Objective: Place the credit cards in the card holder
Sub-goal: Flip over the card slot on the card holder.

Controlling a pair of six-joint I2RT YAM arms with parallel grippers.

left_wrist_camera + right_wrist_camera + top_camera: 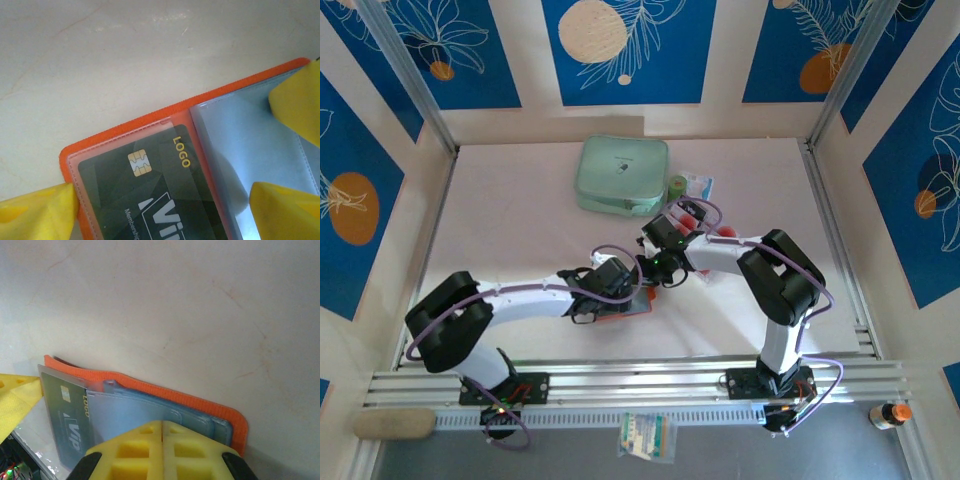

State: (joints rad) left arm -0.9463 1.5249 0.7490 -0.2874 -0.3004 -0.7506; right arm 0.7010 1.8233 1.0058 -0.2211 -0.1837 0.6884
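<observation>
Left fingers (35,215): yours stood apart, straddling the open card holder (240,145).
Right fingers (145,450): together, over its grey pockets.
Done: one credit card (145,195) sat pocketed between your left fingers.
Remaining: probably further cards.

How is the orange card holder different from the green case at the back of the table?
Colour: the card holder is orange with bluish pockets; the green case is mint all over. Size: the card holder is much smaller than the green case. State: the card holder lies open with a dark card in a pocket; the green case looks closed. Both lie flat on the table.
</observation>
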